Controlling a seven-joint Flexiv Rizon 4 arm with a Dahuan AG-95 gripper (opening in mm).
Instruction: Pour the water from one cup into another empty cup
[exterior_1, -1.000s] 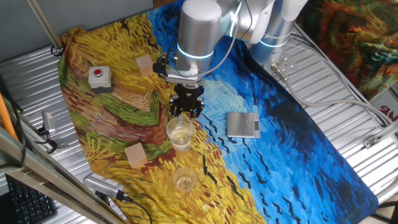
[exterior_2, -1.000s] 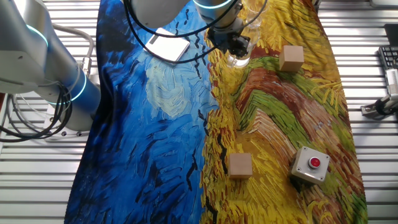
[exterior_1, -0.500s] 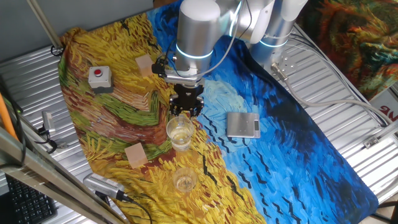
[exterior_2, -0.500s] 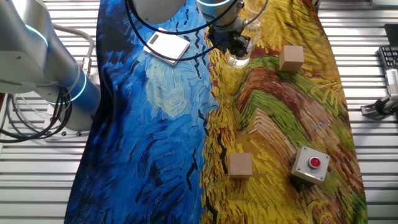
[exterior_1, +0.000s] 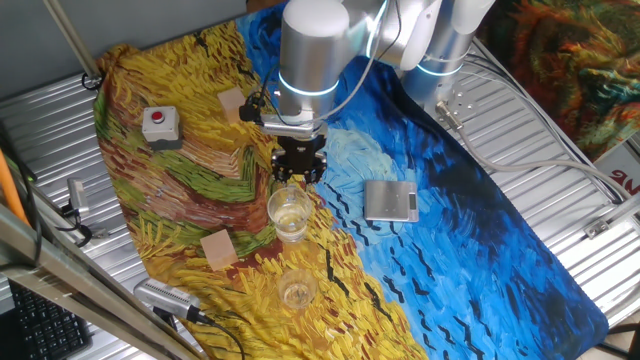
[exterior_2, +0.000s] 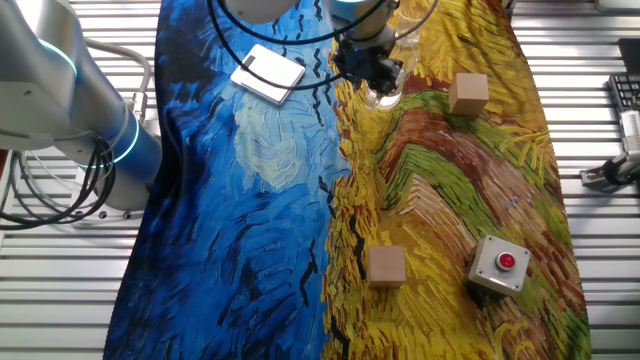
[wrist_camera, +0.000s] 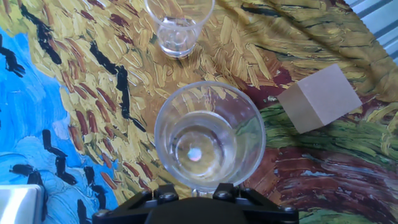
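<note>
I hold the gripper (exterior_1: 299, 176) just behind the one cup (exterior_1: 289, 214), upright mid-cloth with the water (wrist_camera: 198, 149), its finger spread not discernible; I would centre low before closing, keeping clear of the another empty cup (exterior_1: 297, 289).

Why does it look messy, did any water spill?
No spill shows. The tall cup stands upright with water inside, the small cup upright beyond it. The gripper hangs just behind it.
</note>
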